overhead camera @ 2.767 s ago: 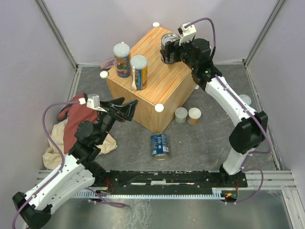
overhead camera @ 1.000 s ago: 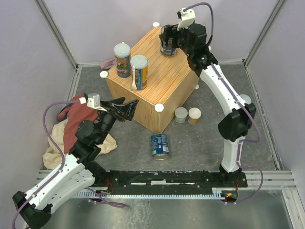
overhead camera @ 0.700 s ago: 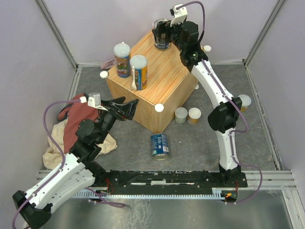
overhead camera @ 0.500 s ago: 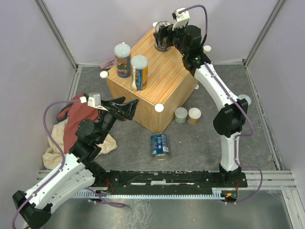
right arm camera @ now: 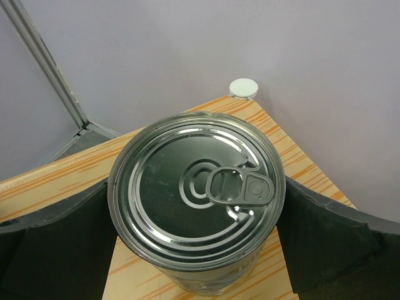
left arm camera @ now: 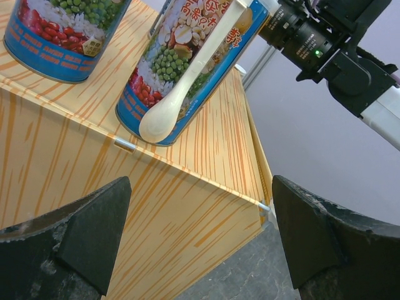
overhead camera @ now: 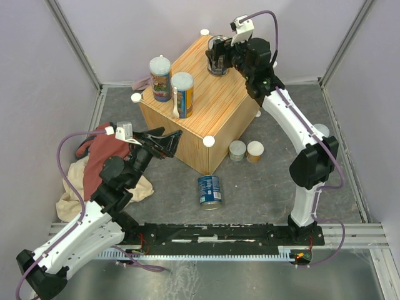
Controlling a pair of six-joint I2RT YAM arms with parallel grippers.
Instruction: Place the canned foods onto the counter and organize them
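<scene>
peering past my right arm, i half-see one short can; two short cans share the tabletop with a toppled blue can. two tall cans top the counter, where right tool openly straddles a ring-pull can; left tool gapes empty.

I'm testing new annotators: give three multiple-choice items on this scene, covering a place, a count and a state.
1. The silver ring-pull metal can between the open right gripper's fingers stands: A on the grey floor; B on the orange wood-grain box; C on a cloth.
2. Tall orange-and-blue pale-lidded cans on that box: A one; B four; C two.
3. The left gripper is: A open, empty; B shut on a can; C shut on cloth.
B: wood grain shows under it. C: two stand near the left corner. A: fingers spread, nothing between.
</scene>
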